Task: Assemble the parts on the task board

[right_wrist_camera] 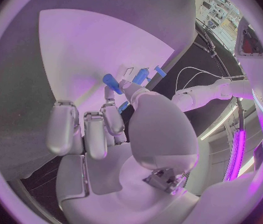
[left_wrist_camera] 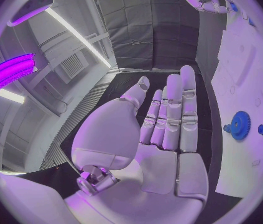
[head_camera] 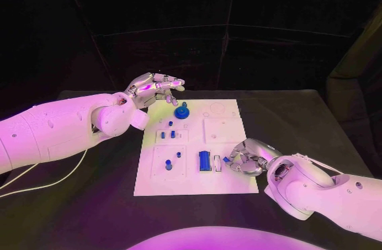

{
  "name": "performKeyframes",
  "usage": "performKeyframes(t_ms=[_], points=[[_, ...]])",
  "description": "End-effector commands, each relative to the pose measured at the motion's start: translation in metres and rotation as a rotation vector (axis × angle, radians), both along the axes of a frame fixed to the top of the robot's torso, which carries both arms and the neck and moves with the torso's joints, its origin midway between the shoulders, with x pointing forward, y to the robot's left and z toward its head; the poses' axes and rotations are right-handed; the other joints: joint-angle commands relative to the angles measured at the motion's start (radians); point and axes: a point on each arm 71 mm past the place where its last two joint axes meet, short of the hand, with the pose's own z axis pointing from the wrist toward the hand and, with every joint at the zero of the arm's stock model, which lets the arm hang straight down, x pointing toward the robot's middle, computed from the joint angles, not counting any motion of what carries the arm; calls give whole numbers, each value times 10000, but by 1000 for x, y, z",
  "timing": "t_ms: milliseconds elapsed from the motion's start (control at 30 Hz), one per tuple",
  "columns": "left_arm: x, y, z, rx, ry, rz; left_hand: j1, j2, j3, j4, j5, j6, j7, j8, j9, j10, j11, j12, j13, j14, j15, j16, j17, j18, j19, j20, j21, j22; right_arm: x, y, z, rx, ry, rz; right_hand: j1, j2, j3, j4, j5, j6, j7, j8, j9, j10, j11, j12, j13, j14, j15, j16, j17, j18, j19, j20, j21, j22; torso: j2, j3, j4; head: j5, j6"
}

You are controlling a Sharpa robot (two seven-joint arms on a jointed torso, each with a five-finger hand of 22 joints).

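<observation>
Head view: task board (head_camera: 227,179) central on worktop (head_camera: 95,206); left hand (head_camera: 153,89) hovers off board's far left corner, fingers apart, empty, likely waiting; blue gear (head_camera: 182,112) on board beside it. Right hand (head_camera: 248,158) at board's near right edge, curled.
Left wrist view: fingers (left_wrist_camera: 171,114) straight, nothing held.
Right wrist view: fingers (right_wrist_camera: 109,118) pinch small blue part (right_wrist_camera: 124,106) above board.

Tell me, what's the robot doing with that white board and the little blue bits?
It is putting small blue parts together on the white task board. Its right hand is at the board's near right side and seems to pinch a small blue piece beside the long blue block. Its left hand hovers with straight fingers and nothing in it by the board's far left corner, near the blue gear.
</observation>
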Motion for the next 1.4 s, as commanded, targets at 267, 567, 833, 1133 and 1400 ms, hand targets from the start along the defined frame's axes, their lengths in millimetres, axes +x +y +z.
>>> performKeyframes(t_ms=[267, 567, 833, 1133, 1400], points=[[-1, -2, 1, -74, -52, -178, 27, 81, -65, -4, 7, -71, -24, 41, -7, -71, -19, 54, -9, -65, -6, 34, -11, 41, 74, 29, -33, -12, 6, 8, -3, 333, 199, -319, -428, 188, -485, 92, 643, 411, -328, 349, 347, 479, -152, 363, 589, 885, -222, 89, 1844, -121, 161, -140, 164, 168, 8, 5, 1, 26, -23], [-1, -3, 1, -58, -19, -204, 27, 81, -65, -4, 7, -71, -24, 41, -7, -71, -19, 54, -9, -65, -6, 34, -11, 41, 74, 29, -33, -12, 8, 19, -6, 257, 330, -278, -380, 188, -559, 11, 724, 409, -368, 417, 437, 527, -187, 392, 657, 883, -253, 80, 1831, -119, 162, -170, 158, 160, 14, -6, 15, 66, -30], [-1, -4, 1, 60, -53, -265, 43, 91, -76, -16, 7, -79, -23, 47, -6, -86, -18, 68, -9, -71, -6, 38, -15, 41, 75, 30, -38, -18, 9, 22, -7, 165, 438, -251, -376, 182, -619, -22, 665, 402, -378, 458, 493, 575, -197, 435, 736, 882, -265, 77, 1827, -118, 161, -185, 152, 154, -4, -1, -9, 109, -58], [-1, -5, 1, 100, -59, -318, 43, 92, -76, -16, 7, -79, -23, 47, -6, -86, -18, 68, -9, -71, -6, 38, -15, 41, 75, 30, -38, -18, 9, 22, -8, 45, 485, -280, -673, 265, -930, 166, 571, 405, -403, 617, 700, 704, -219, 547, 941, 879, -285, 67, 1814, -121, 164, -210, 144, 152, -11, 4, -10, 115, -43], [-1, -4, 1, 151, -31, -274, 55, 106, -86, -26, 7, -91, -19, 51, -6, -105, -13, 80, -10, -109, 3, 29, -24, 36, 47, 36, -59, -29, 9, 24, -9, -22, 532, -238, -1406, 118, -1935, 731, 235, 344, -386, 759, 944, 748, -202, 583, 1048, 878, -274, 63, 1806, -123, 169, -210, 135, 155, -5, -1, -10, 126, -27]])
